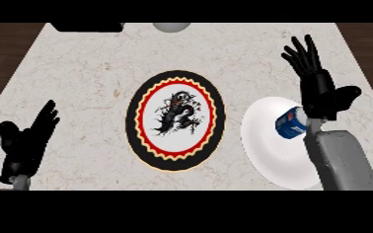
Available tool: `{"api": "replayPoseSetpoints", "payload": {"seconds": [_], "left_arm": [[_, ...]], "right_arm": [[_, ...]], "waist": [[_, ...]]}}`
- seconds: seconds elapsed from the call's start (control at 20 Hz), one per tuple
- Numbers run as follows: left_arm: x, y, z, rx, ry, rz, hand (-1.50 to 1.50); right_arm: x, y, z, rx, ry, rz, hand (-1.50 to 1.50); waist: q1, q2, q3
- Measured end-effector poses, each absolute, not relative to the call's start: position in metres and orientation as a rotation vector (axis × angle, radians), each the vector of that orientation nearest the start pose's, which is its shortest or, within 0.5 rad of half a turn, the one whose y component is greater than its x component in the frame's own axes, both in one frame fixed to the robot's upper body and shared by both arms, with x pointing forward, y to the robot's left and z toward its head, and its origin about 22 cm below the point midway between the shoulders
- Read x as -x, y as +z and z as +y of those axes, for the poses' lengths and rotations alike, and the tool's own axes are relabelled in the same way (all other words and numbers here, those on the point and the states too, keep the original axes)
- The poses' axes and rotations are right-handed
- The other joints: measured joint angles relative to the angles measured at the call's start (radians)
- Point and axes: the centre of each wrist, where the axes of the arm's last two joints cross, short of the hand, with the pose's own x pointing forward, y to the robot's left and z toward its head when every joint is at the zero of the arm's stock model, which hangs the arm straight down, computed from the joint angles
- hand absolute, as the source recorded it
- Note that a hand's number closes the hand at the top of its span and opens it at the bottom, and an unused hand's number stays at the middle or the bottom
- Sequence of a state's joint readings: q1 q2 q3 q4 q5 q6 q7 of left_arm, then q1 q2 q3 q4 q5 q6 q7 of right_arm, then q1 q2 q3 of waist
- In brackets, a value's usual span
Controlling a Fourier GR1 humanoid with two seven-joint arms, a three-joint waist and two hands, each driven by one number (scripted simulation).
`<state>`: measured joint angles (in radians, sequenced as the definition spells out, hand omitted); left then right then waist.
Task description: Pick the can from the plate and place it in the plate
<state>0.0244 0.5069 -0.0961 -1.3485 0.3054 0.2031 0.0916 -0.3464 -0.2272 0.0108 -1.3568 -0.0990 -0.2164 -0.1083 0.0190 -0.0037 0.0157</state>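
A blue can (290,123) with a white and red logo lies on its side on the plain white plate (266,148) at the right. At the counter's middle sits a black-rimmed plate (175,120) with a red zigzag ring and a dark dragon figure. My right hand (315,76) hovers just above and right of the can, fingers straight and spread, pointing away from me; it holds nothing. Its grey forearm (340,160) covers the white plate's right side. At the lower left edge my left hand (29,138) rests open, fingers up.
The pale marble counter (87,69) ends in dark wood at the left and right. A black object (86,26) and a grey rounded object (172,26) sit at the far edge.
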Motion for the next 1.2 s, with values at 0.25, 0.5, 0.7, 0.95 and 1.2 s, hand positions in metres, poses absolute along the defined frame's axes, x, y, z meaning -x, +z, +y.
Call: {"api": "replayPoseSetpoints", "payload": {"seconds": [0.25, 0.5, 0.7, 0.95, 1.2], "left_arm": [[-0.259, 0.019, 0.33, -0.329, -0.089, -1.379, 0.0], [-0.278, 0.037, 0.3, -0.27, -0.171, -1.504, 0.0], [-0.286, 0.04, 0.281, -0.236, -0.192, -1.536, 0.0], [-0.296, 0.044, 0.271, -0.233, -0.209, -1.549, 0.0], [-0.3, 0.04, 0.263, -0.234, -0.208, -1.551, 0.0]], "right_arm": [[-0.344, 0.079, -0.223, 0.158, -0.117, -1.747, -1.5], [-0.348, 0.069, -0.233, 0.482, 0.258, -1.657, -1.5], [-0.33, 0.034, -0.205, 0.522, 0.16, -1.548, -1.5], [-0.302, 0.018, -0.193, 0.64, 0.228, -1.53, -1.5], [-0.285, 0.048, -0.198, 0.803, 0.283, -1.56, -1.5]], "waist": [[-0.016, 0.003, -0.012], [-0.023, 0.008, -0.03], [-0.027, 0.005, -0.021], [-0.029, 0.002, -0.018], [-0.035, -0.001, -0.017]]}}
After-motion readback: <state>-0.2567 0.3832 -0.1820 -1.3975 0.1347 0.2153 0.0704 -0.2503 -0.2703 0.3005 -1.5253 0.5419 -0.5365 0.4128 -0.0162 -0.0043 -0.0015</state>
